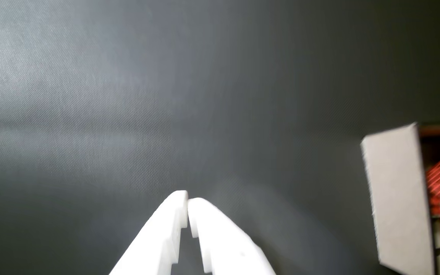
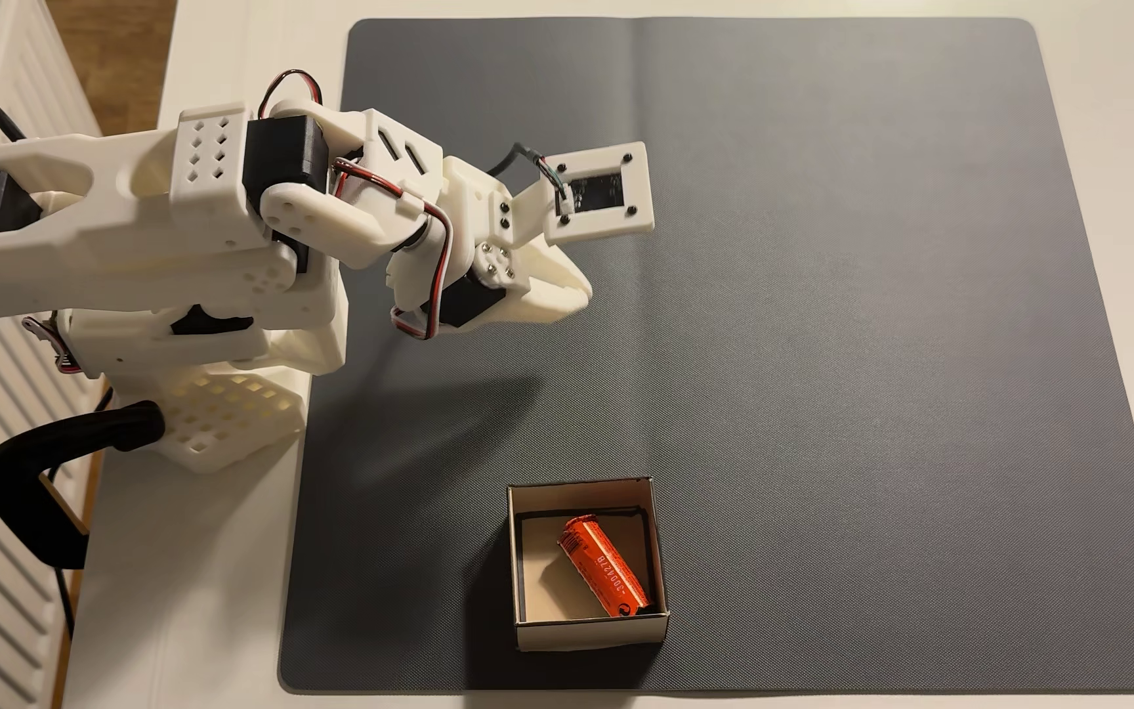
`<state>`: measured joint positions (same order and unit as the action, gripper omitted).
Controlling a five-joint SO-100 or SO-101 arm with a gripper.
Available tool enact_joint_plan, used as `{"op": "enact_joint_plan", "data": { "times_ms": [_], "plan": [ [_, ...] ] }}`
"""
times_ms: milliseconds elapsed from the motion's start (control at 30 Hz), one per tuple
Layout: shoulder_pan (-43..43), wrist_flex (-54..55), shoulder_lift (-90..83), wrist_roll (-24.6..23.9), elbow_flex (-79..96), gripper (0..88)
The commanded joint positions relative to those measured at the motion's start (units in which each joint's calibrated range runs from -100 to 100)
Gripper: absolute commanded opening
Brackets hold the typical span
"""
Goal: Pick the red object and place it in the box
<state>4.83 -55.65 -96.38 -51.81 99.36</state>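
So the white gripper [image 1: 188,204] has its two fingers pressed together with nothing between them, hanging over bare dark mat [image 2: 823,307]. In the fixed view it sits up near the arm's base, well apart from the box [image 2: 588,630]. The red object [image 2: 602,567] is lying diagonally inside the box, one end tucked toward the bottom-right corner. The wrist view catches the box at its right edge too.

Pincer [image 1: 188,201] closed, empty.
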Motion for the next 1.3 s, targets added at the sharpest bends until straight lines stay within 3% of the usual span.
{"op": "enact_joint_plan", "data": {
  "times_ms": [0,467,1267],
  "plan": [
    [-1.3,-4.9,-0.2,0.2,0.6,0.8],
    [-6.1,-18.6,0.1,0.5,0.6,0.8],
    [-5.6,-18.8,-0.2,0.5,0.6,0.8]
  ]
}}
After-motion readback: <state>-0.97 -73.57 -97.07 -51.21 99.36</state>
